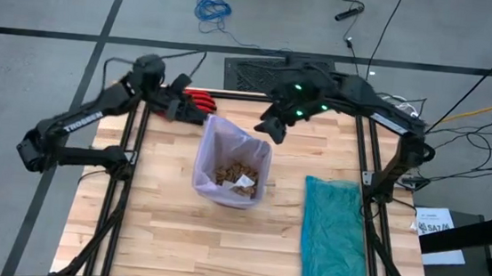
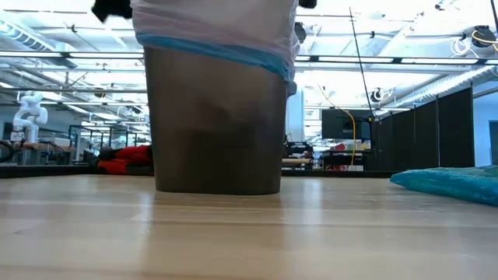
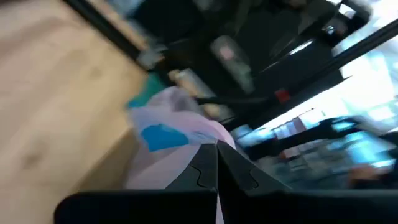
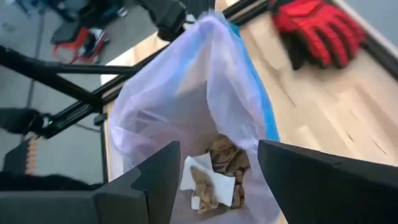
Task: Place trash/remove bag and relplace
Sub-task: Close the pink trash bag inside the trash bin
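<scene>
Bag (image 1: 231, 159): lining bin mid-tabletop (image 1: 166, 229), trash (image 1: 236, 173) lying inside. Left gripper (image 1: 201, 116): fingers pinching shut on bag rim. Right gripper (image 1: 271, 129): fingers part open, hovering above bag mouth, empty.

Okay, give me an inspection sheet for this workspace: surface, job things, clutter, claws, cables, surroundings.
Surface: wooden table.
Job's things: lilac bag lines the bin; trash, tan lumps and a white scrap, lies inside.
Clutter: red glove at the far edge; teal bag flat on the right.
Claws: left claw shut on the bag's rim; right claw open over the bag's mouth.
Cables: blue cable coiled on the floor.
Surroundings: open lab hall behind; no person seen.
</scene>
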